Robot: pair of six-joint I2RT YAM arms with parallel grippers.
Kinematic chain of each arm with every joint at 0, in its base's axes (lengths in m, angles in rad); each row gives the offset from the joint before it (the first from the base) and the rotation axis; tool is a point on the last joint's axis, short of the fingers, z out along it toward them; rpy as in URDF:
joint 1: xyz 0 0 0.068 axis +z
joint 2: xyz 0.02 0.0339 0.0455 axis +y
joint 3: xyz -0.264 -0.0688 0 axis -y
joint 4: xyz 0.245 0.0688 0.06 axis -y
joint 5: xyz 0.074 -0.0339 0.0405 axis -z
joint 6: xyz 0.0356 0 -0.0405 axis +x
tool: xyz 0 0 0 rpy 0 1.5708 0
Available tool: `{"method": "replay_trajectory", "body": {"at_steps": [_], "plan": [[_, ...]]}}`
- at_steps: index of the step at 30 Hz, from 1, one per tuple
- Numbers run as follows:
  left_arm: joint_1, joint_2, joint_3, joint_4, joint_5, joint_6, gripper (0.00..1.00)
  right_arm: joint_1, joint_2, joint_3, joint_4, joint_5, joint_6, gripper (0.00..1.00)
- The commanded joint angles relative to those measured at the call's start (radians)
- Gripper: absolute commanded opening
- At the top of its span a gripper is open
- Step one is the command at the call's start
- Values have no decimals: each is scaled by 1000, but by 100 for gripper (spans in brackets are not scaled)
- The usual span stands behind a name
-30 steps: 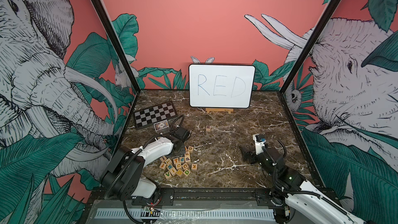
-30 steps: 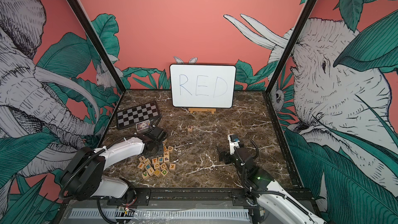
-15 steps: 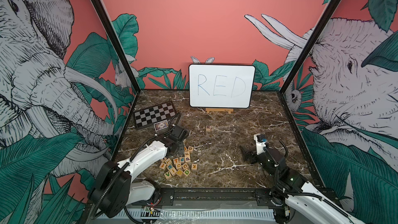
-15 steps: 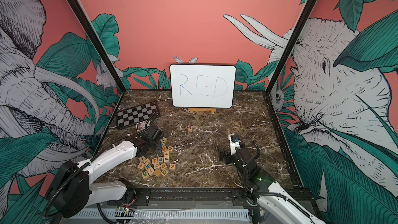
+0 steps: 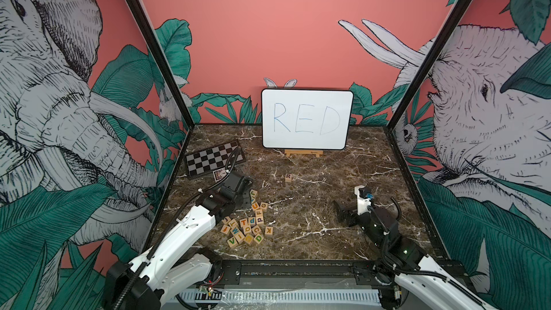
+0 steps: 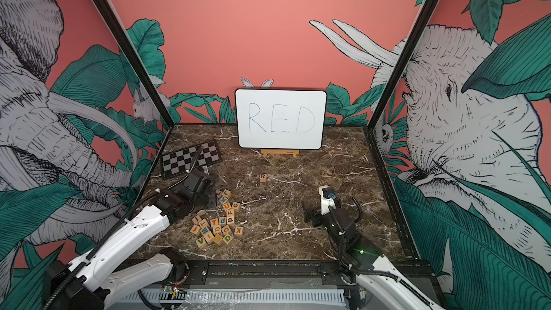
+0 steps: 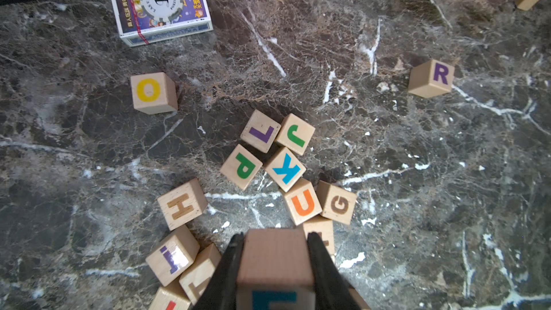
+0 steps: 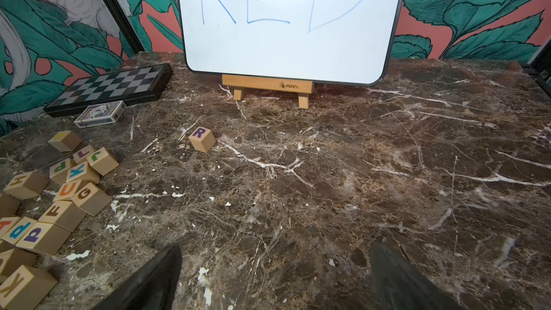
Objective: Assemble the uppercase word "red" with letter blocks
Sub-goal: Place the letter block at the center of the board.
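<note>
Over the far end of the letter blocks (image 5: 247,229), the left gripper (image 7: 275,235) had moved up in the last second. It gripped a teal-lettered block (image 7: 274,260), the letter partly cropped. Well beyond it, the R block (image 5: 288,177) lay alone. Wide and empty, the right gripper (image 8: 275,247) hung over the marble (image 8: 328,174).

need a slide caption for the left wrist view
Left gripper clamps a teal-lettered block over the scattered letter blocks; the R block sits apart.
</note>
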Motion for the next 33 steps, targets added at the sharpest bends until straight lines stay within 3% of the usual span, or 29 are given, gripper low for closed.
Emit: {"method": "replay_trajectory", "body": {"at_steps": [1,6,11,14,28,33], "plan": [[3,-31,57,-52,19,37,0,4,-8,-28,97,84,24,99],[-13,-25,158,-70,29,31,0,2,135,-23,370,133,-26,99],[-107,38,221,-59,-36,17,0,2,376,37,426,56,-14,100],[-185,111,285,-72,-83,5,0,3,437,78,401,6,-6,99],[-278,278,420,-104,-122,19,0,3,361,56,321,8,-13,99],[-311,374,477,-65,-107,36,0,3,326,73,195,49,16,99]]}}
